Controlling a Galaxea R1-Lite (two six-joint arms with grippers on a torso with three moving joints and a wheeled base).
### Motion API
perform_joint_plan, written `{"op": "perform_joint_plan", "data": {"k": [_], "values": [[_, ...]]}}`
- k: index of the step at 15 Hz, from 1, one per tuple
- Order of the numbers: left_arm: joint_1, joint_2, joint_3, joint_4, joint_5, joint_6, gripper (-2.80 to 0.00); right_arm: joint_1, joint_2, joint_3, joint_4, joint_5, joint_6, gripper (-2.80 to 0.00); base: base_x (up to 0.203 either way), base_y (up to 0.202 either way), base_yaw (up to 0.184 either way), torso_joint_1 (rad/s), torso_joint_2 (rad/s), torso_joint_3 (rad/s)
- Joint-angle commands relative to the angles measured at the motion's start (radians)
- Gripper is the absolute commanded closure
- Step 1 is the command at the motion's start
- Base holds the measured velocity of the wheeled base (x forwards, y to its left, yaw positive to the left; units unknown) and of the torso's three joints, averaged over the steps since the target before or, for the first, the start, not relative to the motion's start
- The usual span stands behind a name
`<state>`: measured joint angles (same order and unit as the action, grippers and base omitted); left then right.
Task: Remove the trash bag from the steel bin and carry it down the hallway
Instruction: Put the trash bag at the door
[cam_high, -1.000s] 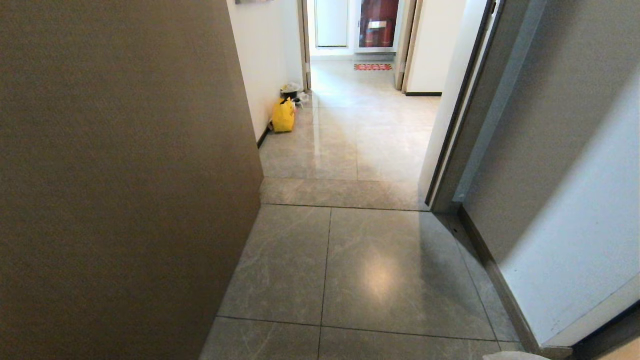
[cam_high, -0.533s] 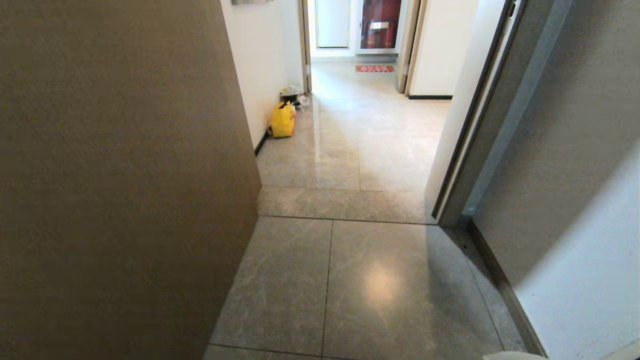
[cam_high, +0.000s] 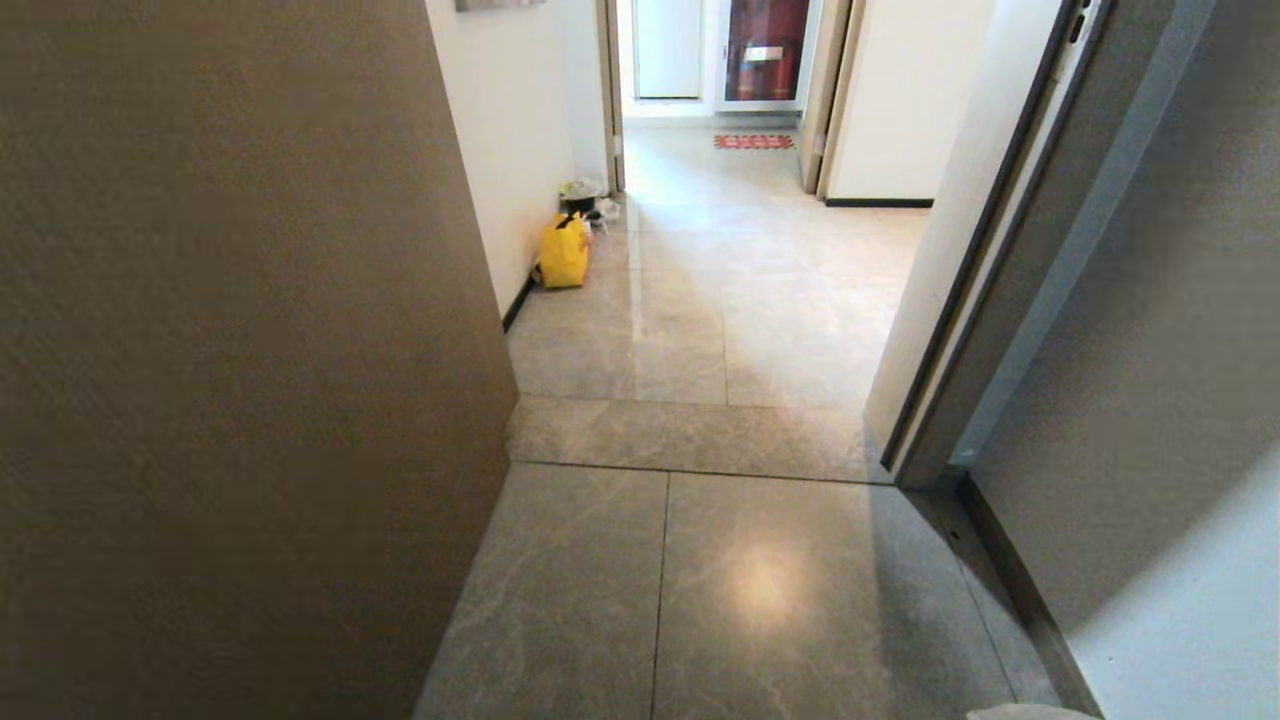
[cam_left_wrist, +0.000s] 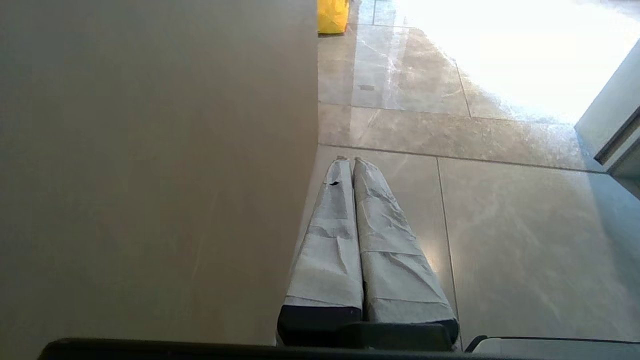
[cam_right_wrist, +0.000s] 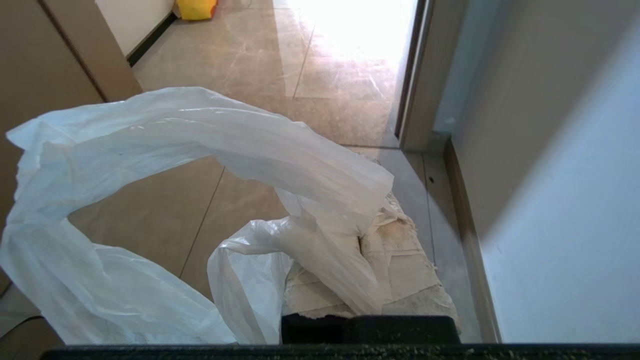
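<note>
In the right wrist view the trash bag (cam_right_wrist: 200, 130), thin, white and crinkled, is pinched between my tape-wrapped fingers. One handle loops up in front of the camera and the rest hangs down beside the fingers. My right gripper (cam_right_wrist: 367, 220) is shut on it, its fingertips covered by plastic. My left gripper (cam_left_wrist: 350, 161) is shut with nothing in it, close beside a brown panel. Ahead, through a doorway, runs the hallway (cam_high: 740, 280) of glossy grey-beige tiles. The steel bin is out of view.
A tall brown panel (cam_high: 230, 360) fills the left side. A grey door and frame (cam_high: 1010, 300) stand on the right. A yellow tote bag (cam_high: 565, 252) sits against the left hallway wall, with a small dark container (cam_high: 582, 198) behind it. A red mat (cam_high: 753, 141) lies far down.
The whole head view has shifted: the camera has moved forward, so the doorway threshold and door frame are nearer. Neither arm shows any movement of its own.
</note>
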<state>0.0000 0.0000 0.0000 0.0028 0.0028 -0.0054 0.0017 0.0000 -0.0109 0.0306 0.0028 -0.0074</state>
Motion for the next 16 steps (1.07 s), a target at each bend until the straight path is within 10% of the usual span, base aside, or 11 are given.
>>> {"op": "perform_joint_plan", "data": {"k": [1,16], "values": [[0.000,0.000,0.000,0.000,0.000,-0.001,0.00,0.001,0.001,0.000,0.000,0.000,0.000,0.00,0.188,0.000,0.002,0.001,0.00,0.004],[0.000,0.000,0.000,0.000,0.000,0.001,0.00,0.000,0.000,0.000,0.000,0.000,0.000,0.00,0.158,0.000,0.001,0.003,0.00,0.002]]}}
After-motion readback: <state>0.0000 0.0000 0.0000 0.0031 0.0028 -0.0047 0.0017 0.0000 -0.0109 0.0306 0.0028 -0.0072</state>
